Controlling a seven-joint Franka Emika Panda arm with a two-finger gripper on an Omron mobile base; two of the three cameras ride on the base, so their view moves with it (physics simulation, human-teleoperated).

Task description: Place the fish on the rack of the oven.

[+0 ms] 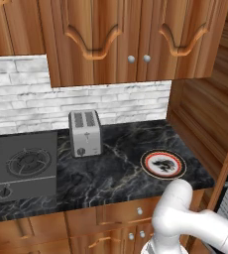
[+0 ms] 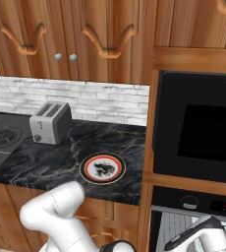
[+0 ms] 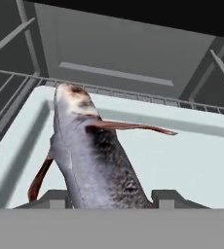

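The fish (image 3: 92,151), slender and grey-silver with a dark mottled back and reddish fins, sticks out from between my finger tips, head pointing away. My gripper (image 3: 109,202) is shut on the fish near its tail. The fish hangs just above a pale flat tray surface (image 3: 187,160) inside the grey cavity of the oven (image 2: 198,133). Thin wires of the rack (image 3: 7,92) run along the left and behind the tray. In the right base view my hand (image 2: 203,235) reaches into the lower opening, where the rack (image 2: 174,222) shows as grey stripes.
A round red-rimmed plate (image 1: 163,164) (image 2: 102,168) with a black motif lies on the dark marble counter (image 1: 111,168). A silver toaster (image 1: 85,132) stands beside the grey stove (image 1: 22,166). Cavity walls (image 3: 123,53) and side rails close in around the hand.
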